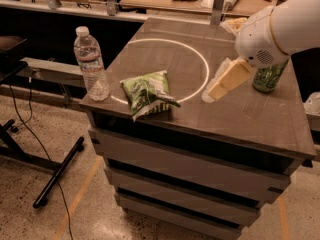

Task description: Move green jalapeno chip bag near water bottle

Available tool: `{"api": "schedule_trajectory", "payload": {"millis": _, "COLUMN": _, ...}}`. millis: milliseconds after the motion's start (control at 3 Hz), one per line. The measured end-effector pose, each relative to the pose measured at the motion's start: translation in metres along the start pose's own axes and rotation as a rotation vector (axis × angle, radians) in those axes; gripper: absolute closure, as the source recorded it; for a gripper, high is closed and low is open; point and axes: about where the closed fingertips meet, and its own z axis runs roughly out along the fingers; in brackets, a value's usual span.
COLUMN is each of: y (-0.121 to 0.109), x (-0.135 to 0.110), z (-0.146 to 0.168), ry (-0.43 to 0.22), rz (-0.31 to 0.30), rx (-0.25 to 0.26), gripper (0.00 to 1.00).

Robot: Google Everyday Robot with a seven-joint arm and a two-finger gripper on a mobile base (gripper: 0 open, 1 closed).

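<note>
The green jalapeno chip bag (148,93) lies crinkled on the grey cabinet top (250,115) near its front left edge. The water bottle (90,64) stands upright at the left front corner, a short gap to the left of the bag. My gripper (220,87) hangs above the top's middle right, well to the right of the bag and apart from it, its pale fingers pointing down and left. It holds nothing.
A green soda can (268,74) stands at the right, partly behind my arm. A white circle (200,54) is drawn on the top. Desks with clutter stand behind. A dark stand's legs (55,176) and a cable lie on the floor at left.
</note>
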Motion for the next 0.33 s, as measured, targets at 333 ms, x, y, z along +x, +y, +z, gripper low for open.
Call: {"api": "schedule_trajectory", "payload": {"millis": 333, "y": 0.0001, "x": -0.0002, "z": 0.0002, "ry": 0.000, "rz": 0.000, "rx": 0.000, "gripper": 0.00}}
